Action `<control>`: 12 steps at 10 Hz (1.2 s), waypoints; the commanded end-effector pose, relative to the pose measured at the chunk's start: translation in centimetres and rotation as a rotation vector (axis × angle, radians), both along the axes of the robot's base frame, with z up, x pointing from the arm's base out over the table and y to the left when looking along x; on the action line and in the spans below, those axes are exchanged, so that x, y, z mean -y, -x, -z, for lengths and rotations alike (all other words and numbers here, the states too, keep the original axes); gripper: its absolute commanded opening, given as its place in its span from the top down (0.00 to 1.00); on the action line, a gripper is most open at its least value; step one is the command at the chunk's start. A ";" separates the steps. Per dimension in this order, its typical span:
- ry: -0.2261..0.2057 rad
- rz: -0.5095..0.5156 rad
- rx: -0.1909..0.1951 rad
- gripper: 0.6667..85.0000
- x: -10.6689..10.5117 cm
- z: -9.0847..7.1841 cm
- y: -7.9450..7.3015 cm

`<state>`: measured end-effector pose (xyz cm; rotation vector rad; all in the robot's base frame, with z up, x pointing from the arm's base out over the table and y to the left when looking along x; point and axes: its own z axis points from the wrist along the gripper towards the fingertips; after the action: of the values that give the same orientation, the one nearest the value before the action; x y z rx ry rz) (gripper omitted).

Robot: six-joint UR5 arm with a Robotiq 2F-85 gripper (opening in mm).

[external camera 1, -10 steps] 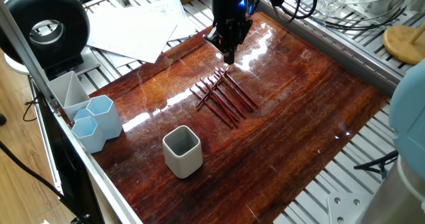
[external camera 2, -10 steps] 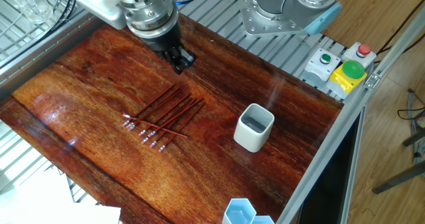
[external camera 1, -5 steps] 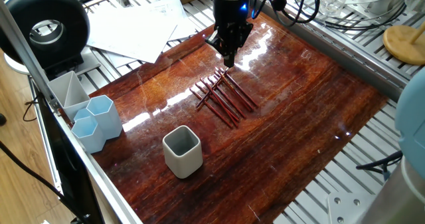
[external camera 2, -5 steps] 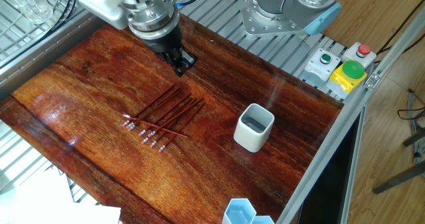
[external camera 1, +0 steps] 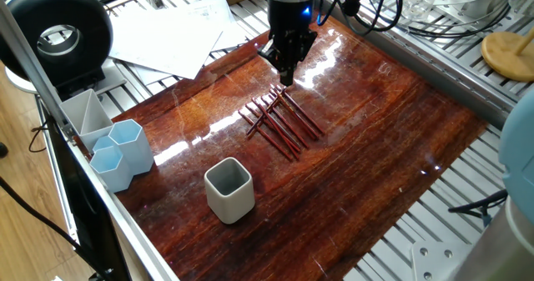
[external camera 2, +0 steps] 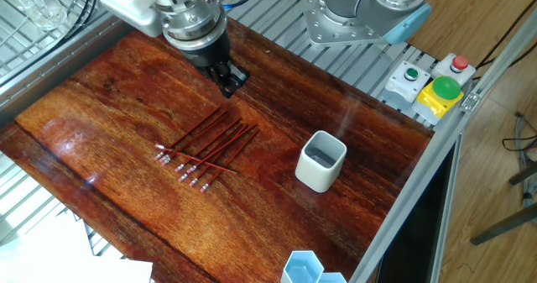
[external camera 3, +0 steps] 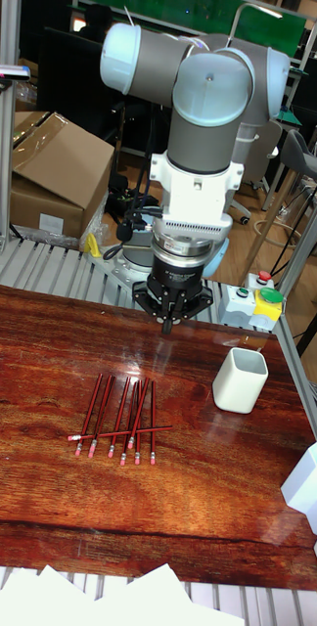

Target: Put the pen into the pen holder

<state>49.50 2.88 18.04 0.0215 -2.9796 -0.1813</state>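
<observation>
Several thin red pens [external camera 1: 280,119] lie side by side on the dark wooden table [external camera 1: 375,131], with one lying crosswise over the others [external camera 2: 201,160]; they also show in the tall view [external camera 3: 119,419]. My gripper [external camera 1: 286,74] hangs well above the table, beyond their far ends, fingers pressed together and nothing between them [external camera 2: 228,88] [external camera 3: 167,328]. The pen holder [external camera 1: 229,189], an off-white rounded-square cup with a grey inside, stands upright and apart from the pens near the front of the table [external camera 2: 321,161] [external camera 3: 240,380].
Two pale blue hexagonal cups [external camera 1: 123,152] and a grey compartment tray [external camera 1: 83,112] sit at the table's left corner. Loose papers [external camera 1: 167,35] lie beyond the far-left edge. A button box [external camera 2: 432,81] is mounted by the robot base. Metal rails border the table.
The gripper has sunk slightly toward the pens' ends over the last second. The pens and the holder have not moved.
</observation>
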 end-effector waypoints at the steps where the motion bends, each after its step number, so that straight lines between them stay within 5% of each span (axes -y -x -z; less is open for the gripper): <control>1: -0.034 -0.030 0.030 0.97 -0.7 -0.1 -0.7; 3: 0.025 -0.069 0.082 0.88 0.9 0.2 -2.0; 5: 0.021 -0.040 0.118 0.78 0.7 0.2 -3.0; 7: 0.070 -0.121 0.145 0.64 2.1 0.3 -3.5; 8: 0.075 -0.154 0.158 0.57 2.6 1.2 -4.2; 10: 0.039 -0.134 0.184 0.57 2.6 5.0 -6.2; 12: 0.044 -0.085 0.178 0.55 2.5 6.9 -7.3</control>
<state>55.25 0.31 13.49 0.2043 -3.1317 -0.0851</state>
